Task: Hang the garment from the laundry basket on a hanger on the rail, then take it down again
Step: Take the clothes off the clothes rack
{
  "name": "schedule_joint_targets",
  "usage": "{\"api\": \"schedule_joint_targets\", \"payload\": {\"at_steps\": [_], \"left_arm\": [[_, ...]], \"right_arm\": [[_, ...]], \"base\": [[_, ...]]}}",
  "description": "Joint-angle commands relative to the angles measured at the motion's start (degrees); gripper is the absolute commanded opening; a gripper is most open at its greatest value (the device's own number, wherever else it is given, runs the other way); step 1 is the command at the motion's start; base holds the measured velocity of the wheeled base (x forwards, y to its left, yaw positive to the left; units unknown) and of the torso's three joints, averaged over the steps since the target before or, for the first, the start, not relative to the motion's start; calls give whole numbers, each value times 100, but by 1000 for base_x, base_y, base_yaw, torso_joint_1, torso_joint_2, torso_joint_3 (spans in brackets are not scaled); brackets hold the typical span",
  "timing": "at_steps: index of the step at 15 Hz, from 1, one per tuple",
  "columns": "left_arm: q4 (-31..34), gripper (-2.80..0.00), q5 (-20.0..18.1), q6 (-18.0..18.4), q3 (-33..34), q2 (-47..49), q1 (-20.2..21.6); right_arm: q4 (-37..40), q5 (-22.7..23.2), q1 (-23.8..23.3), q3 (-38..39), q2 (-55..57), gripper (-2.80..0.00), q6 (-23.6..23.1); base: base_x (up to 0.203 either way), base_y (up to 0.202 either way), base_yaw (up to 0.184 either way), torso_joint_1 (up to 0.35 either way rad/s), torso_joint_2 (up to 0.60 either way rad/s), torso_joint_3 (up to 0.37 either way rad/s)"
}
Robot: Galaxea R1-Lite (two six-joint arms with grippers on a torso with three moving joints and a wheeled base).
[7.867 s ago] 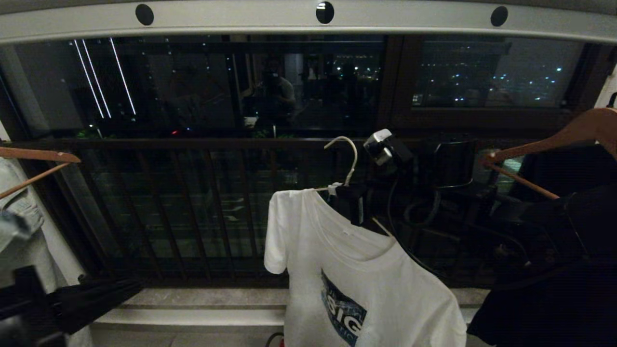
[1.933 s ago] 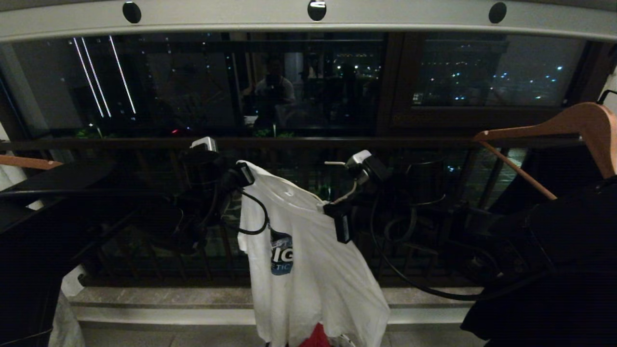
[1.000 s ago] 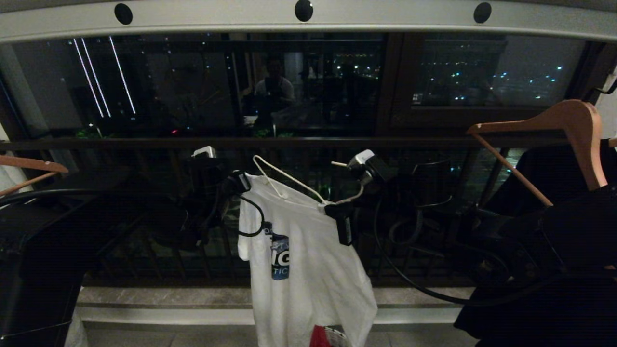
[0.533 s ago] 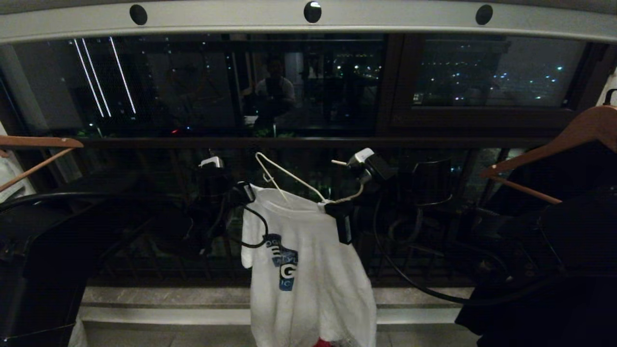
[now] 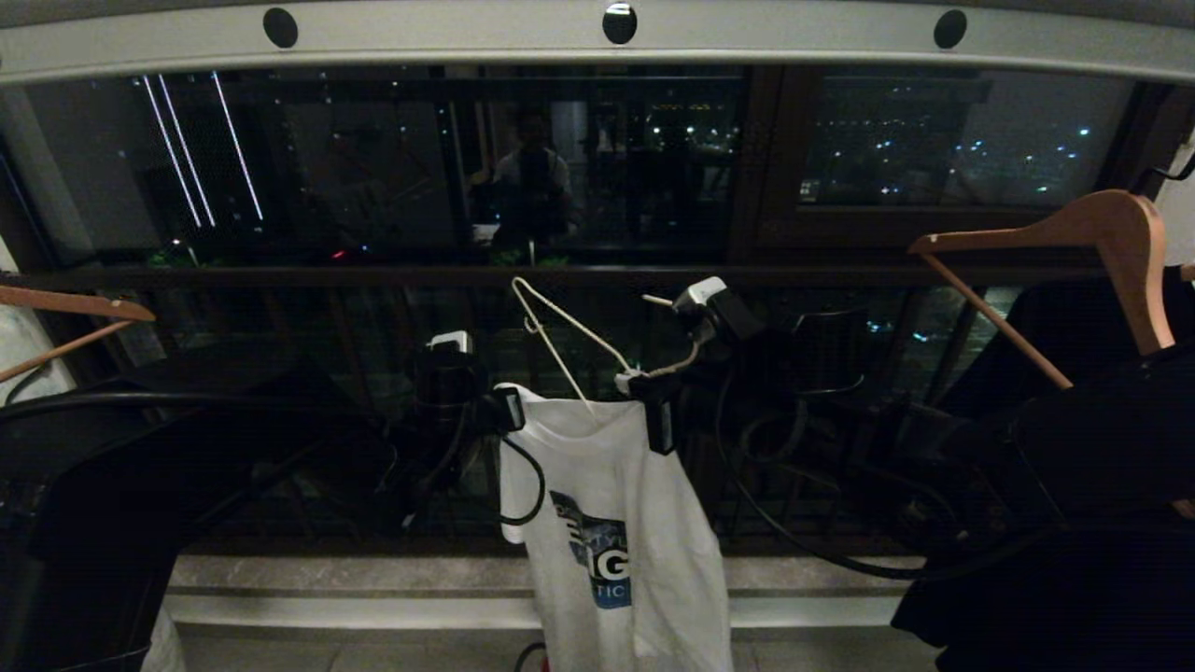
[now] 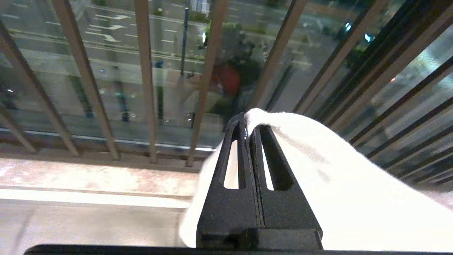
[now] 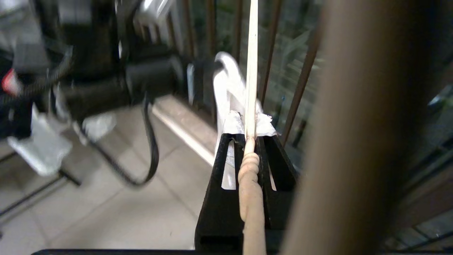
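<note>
Cloth hangs nearest me: the garment, white with its blue chest graphic, drooping in one narrow fold well below the rail. My left claw is pinched tight on the shirt's shoulder edge, under the rail's middle hole and a little to the left of it; from the left wrist the white fabric drapes over my closed fingers. My right claw sits just to the right of the left one at about the same height, clamped on the hanger at its twisted neck. One bare arm of the white wire hanger slants up out of the neck opening toward the rail without touching it. Brown wooden hangers hang far to either side of the rail's middle. Behind all this stands the dark balcony railing, and beyond it the night window with city lights
</note>
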Motion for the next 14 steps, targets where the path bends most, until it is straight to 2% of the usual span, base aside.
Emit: {"api": "schedule_joint_targets", "payload": {"at_steps": [1, 6, 8, 11, 14], "left_arm": [[-27, -280, 3, 37, 66, -20, -73], [319, -280, 3, 204, 203, -220, -209], [582, -280, 3, 204, 197, -326, -312], [604, -280, 12, 195, 188, -161, -538], [761, -280, 12, 220, 211, -54, -581]], "right_arm": [[-176, -93, -4, -61, 137, -280, 31], [-874, -650, -38, -255, 504, -280, 32], [-877, -671, -42, -257, 514, -280, 22], [-868, -688, -136, -299, 488, -280, 13], [-868, -741, -241, -351, 461, -280, 4]], "base": [[0, 0, 0, 0, 0, 0], [0, 0, 0, 0, 0, 0], [0, 0, 0, 0, 0, 0], [0, 0, 0, 0, 0, 0], [0, 0, 0, 0, 0, 0]]}}
